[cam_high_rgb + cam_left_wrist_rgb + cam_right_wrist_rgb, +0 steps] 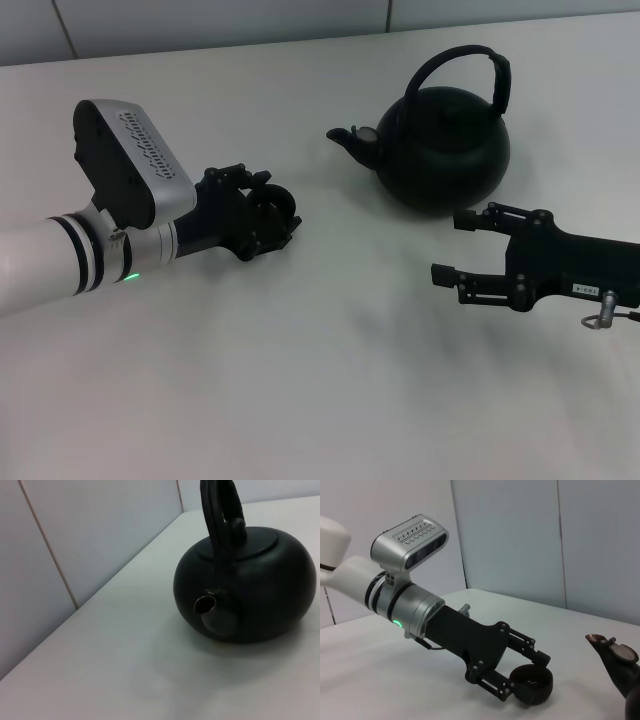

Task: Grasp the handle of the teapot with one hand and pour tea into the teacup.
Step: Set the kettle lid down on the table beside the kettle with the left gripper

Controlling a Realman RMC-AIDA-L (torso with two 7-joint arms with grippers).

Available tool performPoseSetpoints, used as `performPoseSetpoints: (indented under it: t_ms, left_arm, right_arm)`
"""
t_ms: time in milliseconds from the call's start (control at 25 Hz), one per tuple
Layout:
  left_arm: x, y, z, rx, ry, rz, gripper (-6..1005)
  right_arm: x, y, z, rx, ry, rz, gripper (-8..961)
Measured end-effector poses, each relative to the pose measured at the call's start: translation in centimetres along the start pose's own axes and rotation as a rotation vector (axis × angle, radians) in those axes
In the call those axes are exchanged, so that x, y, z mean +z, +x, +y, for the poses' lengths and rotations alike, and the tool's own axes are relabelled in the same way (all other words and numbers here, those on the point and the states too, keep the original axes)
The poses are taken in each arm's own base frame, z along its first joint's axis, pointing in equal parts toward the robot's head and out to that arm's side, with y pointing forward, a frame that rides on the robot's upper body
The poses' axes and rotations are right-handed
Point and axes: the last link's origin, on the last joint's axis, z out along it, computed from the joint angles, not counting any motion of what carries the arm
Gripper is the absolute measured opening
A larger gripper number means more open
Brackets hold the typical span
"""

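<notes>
The round matte-black teapot (pixel 445 140) stands on the white table at the back right, its spout (pixel 350 138) pointing toward my left arm. Its arched handle (pixel 470 65) rises over the lid. The left wrist view shows the teapot (pixel 245 585) and handle (pixel 220 510) close up. The small black teacup (pixel 268 203) sits left of the pot, and my left gripper (pixel 275 215) is part open around it. From the right wrist view, the teacup (pixel 540 687) rests on the table between the left gripper's (pixel 526 676) fingers. My right gripper (pixel 455 248) is open and holds nothing, just in front of the pot.
A pale panelled wall (pixel 300 20) runs behind the table's far edge (pixel 200 48). The table top (pixel 330 380) is white and bare in the front and middle. My left arm's silver camera housing (pixel 130 160) stands above its wrist.
</notes>
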Motion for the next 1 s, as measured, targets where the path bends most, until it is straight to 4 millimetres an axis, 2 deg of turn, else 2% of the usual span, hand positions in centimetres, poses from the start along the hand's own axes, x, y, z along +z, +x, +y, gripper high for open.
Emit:
performPoseSetpoints:
  t_ms: [1000]
  left_arm:
    - [-0.14,-0.65,0.05,-0.013,0.008,-0.020,683]
  right_arm:
    - [-0.01,0.12,0.05,0.001,-0.001,0.005,814]
